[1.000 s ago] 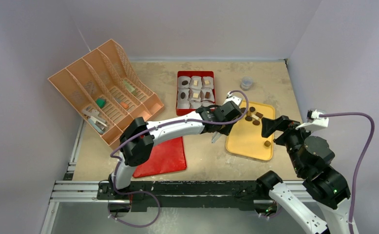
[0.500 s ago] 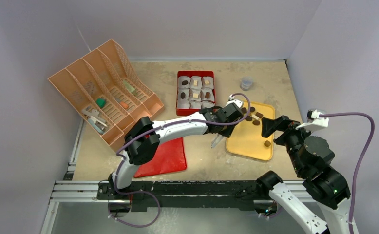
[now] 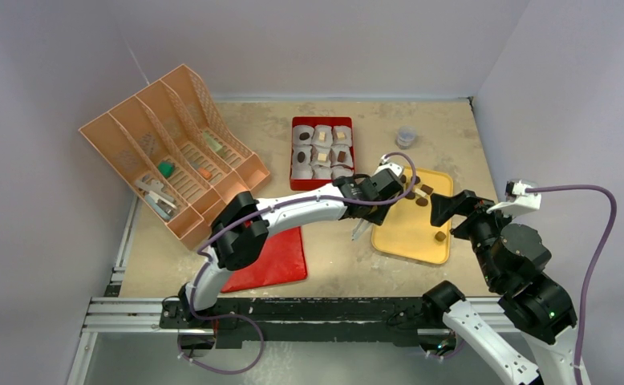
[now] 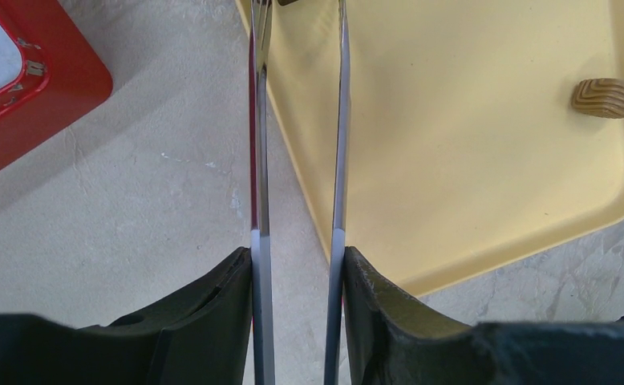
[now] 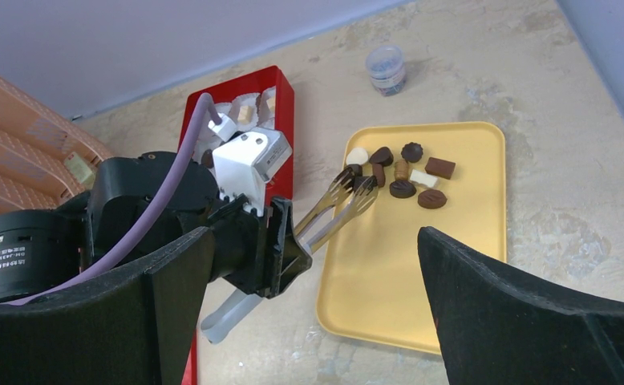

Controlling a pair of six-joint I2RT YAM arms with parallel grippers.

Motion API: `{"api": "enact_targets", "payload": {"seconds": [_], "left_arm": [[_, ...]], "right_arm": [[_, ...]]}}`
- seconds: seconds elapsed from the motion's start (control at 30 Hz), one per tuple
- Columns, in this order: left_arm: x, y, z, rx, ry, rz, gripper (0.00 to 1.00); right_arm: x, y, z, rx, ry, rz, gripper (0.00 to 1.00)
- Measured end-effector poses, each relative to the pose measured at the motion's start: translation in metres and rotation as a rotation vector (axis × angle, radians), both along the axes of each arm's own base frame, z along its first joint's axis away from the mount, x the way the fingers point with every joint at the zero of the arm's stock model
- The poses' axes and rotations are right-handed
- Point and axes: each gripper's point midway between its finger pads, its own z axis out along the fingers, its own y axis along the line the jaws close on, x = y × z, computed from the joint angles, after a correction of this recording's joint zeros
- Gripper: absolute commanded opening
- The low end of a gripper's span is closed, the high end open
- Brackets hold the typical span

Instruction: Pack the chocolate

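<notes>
My left end effector [image 4: 299, 321] grips tongs [image 4: 339, 144], tips apparently among the chocolate [image 5: 403, 189] at the yellow tray's [image 5: 421, 273] upper left; my right end effector [image 5: 315, 241] gapes wide.

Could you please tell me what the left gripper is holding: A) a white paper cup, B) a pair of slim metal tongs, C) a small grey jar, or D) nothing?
B: the left gripper is closed on a pair of slim metal tongs, whose tips point at the small chocolate pieces on the flat yellow plastic tray.
</notes>
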Motion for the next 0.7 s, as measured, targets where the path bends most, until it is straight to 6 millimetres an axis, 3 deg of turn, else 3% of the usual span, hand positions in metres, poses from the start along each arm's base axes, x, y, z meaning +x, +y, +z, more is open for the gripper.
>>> {"api": "enact_targets", "payload": {"seconds": [0.5, 0.7], "left_arm": [[0.001, 0.001, -0.004, 0.012, -0.004, 0.004, 0.25], [-0.006, 0.013, -0.003, 0.019, 0.006, 0.004, 0.22]], "right_arm": [[0.001, 0.000, -0.002, -0.002, 0.005, 0.000, 0.99], [0.002, 0.001, -0.005, 0.001, 0.012, -0.001, 0.99]]}}
